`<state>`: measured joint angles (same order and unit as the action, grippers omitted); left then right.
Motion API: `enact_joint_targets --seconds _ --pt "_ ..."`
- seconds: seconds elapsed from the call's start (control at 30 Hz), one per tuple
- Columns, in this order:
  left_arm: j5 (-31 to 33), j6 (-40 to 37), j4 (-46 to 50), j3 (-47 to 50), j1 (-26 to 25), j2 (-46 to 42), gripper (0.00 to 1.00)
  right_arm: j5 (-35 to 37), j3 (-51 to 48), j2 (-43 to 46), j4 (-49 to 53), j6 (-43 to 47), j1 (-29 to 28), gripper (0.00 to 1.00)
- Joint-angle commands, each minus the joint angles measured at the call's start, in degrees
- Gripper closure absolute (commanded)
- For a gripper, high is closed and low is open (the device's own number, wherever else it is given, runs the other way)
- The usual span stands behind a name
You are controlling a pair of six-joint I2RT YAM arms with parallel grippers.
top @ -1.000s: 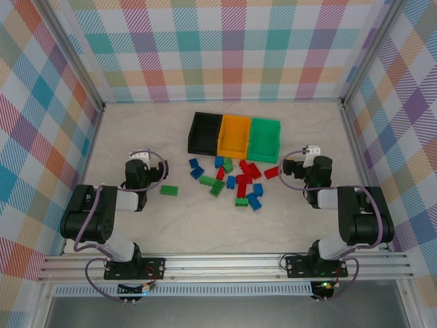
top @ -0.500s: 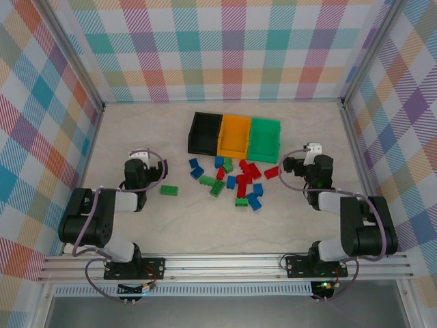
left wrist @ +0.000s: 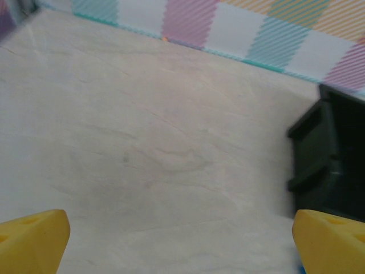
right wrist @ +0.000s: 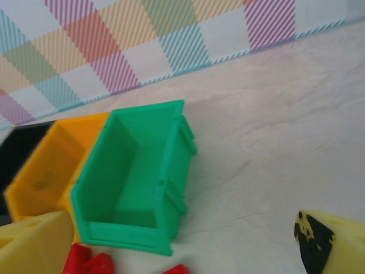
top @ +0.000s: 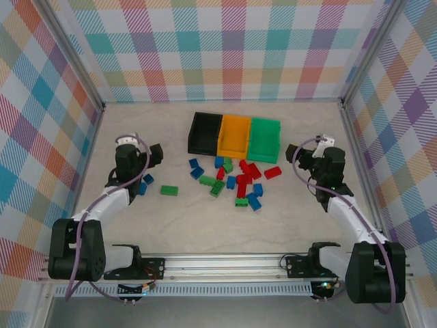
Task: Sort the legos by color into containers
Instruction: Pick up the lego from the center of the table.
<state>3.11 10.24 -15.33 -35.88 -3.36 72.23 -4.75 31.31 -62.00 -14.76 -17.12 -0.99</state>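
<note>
Left gripper (top: 157,152): jaws spread, empty; green brick (top: 169,190) lies between 5 and 6 o'clock, long axis 3-to-9.
Right gripper (top: 299,156): spread, empty; red brick (top: 272,172) near, at 8 o'clock.

A lab robot test cell: plaid backdrop walls (top: 232,48), aluminium mounting rail (top: 225,263), enclosed tabletop (top: 205,229)

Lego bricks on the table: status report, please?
Left gripper open, empty. Right gripper open, empty. Small blue, green, red plastic lego bricks loose on table, unsorted. Nothing blocking.
</note>
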Motion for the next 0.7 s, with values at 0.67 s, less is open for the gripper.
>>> enact_joint_targets --seconds 0.67 --pt "-4.6 11.9 53.8 -34.9 -22.4 31.0 0.09 9.3 -1.0 -7.0 8.0 -8.2 -6.9 0.01"
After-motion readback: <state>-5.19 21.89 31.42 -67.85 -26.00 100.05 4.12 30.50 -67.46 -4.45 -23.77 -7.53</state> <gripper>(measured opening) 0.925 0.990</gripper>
